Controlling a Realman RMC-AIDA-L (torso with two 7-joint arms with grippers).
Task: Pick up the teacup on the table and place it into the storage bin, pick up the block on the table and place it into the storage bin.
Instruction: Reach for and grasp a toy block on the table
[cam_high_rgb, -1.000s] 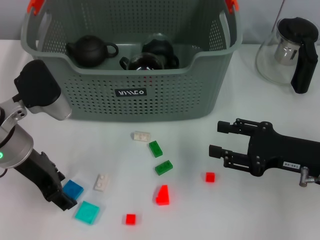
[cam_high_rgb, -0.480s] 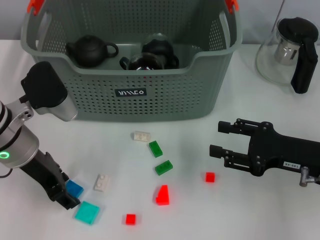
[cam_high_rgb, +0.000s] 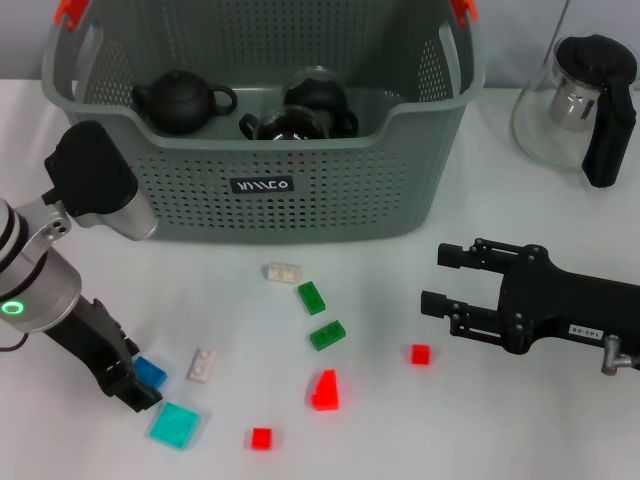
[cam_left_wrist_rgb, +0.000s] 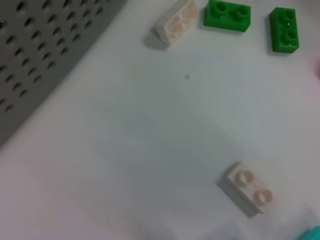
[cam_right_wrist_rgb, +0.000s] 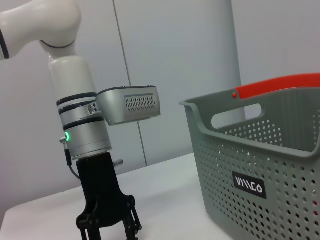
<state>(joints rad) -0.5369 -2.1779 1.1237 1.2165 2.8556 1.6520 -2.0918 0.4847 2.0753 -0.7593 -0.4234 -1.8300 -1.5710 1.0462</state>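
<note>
Step in hand: block pickup. Left gripper (cam_high_rgb: 135, 385) is down at the table near its front-left corner, fingertips at the dark blue block (cam_high_rgb: 150, 373). The fingers are open, not clenched on it; the right wrist view shows the gripper low at the surface but not the block. Right gripper (cam_high_rgb: 440, 278) idles over the right side of the table, fingers released, holding nothing.

Bin (cam_high_rgb: 262, 185) stands at the back edge, centre-left. Inside: two dark teapots and a glass piece; no teacup visible on the table, so judged that part is done.

Next move, judged: close fingers on the blue block, lift straight, carry back over the bin's front wall, release above the teapots.

Count on table: blocks, nine — 1 dark blue, 1 teal (cam_high_rgb: 174, 424), 2 cream, 2 green, 2 small red, 1 red wedge. Glass carafe (cam_high_rgb: 577, 102) at back-right corner, one.
</note>
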